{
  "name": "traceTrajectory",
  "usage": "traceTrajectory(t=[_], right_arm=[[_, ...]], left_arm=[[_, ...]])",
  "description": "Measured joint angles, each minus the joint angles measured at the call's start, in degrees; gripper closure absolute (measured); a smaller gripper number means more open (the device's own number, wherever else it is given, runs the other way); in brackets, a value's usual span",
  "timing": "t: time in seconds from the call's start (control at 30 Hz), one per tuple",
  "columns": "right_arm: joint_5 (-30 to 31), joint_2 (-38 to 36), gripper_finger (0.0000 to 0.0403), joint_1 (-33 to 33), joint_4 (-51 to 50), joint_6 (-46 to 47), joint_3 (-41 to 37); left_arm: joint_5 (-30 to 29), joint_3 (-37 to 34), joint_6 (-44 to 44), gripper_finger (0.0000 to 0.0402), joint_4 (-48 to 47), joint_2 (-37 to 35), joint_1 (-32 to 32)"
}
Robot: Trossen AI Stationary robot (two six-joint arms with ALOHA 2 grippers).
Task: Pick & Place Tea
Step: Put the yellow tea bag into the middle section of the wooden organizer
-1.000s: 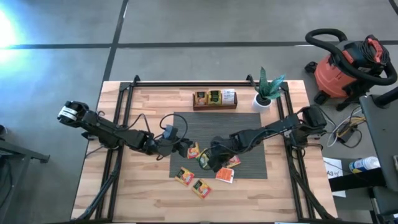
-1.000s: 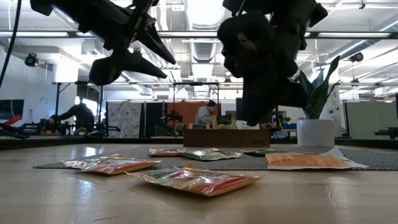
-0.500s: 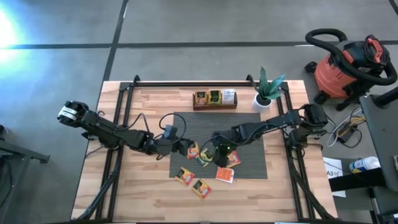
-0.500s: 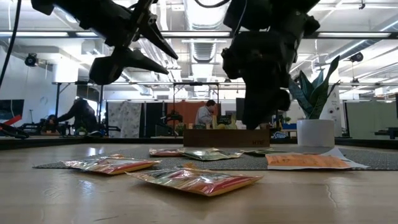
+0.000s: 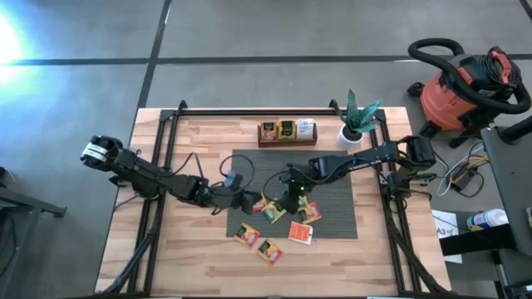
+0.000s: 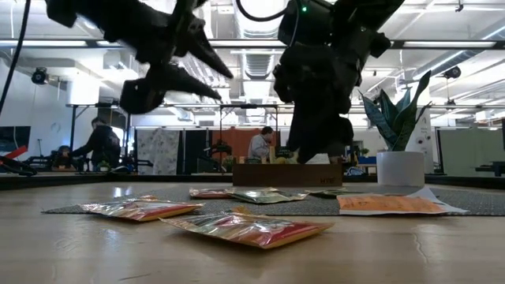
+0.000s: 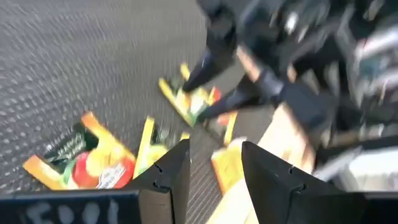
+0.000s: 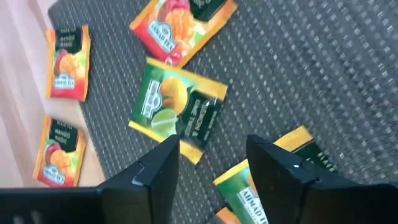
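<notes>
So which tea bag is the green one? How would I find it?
Find the grey ribbed mat in the middle of the wooden table. Below the right gripper, whose fingers are open, lies a loose bunch of sachets. The green tea bag is among them: dark green with a lime and an orange slice printed on it, while its neighbours are mostly orange-red and yellow.

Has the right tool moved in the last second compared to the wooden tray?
Yes. In the high view the right tool has drawn back toward the wooden tray, away from the sachets near the mat's front edge.
</notes>
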Motion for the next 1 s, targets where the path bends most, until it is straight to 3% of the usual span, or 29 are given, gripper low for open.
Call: traceTrajectory(t=[0.17, 0.23, 0.37, 0.5, 0.77, 1.0], right_arm=[[-0.5, 0.0, 0.0223, -0.5, 0.1, 0.5, -0.5], [-0.5, 0.0, 0.0227, -0.8, 0.0, 0.8, -0.8], [-1.8, 0.0, 0.0231, -1.3, 0.9, 2.6, -1.5], [-7.6, 0.0, 0.0232, -2.6, 9.3, 6.6, -3.8], [-7.9, 0.7, 0.0232, -4.3, 12.2, 10.2, -4.9], [-8.6, 6.2, 0.0232, -4.3, 12.3, 10.6, -4.4]], left_arm=[[13.4, 0.0, 4.0, 0.0271, 0.1, 5.3, 0.0], [16.2, 0.0, 4.7, 0.0285, 1.1, 7.8, 0.0], [16.0, 1.8, 10.3, 0.034, 2.2, 11.1, -0.7], [16.2, 3.4, 14.9, 0.0392, 2.1, 13.7, -0.7], [17.0, 4.0, 16.4, 0.0401, 2.7, 17.4, -0.3], [16.8, 4.2, 15.7, 0.0401, 5.9, 19.8, 1.7]])
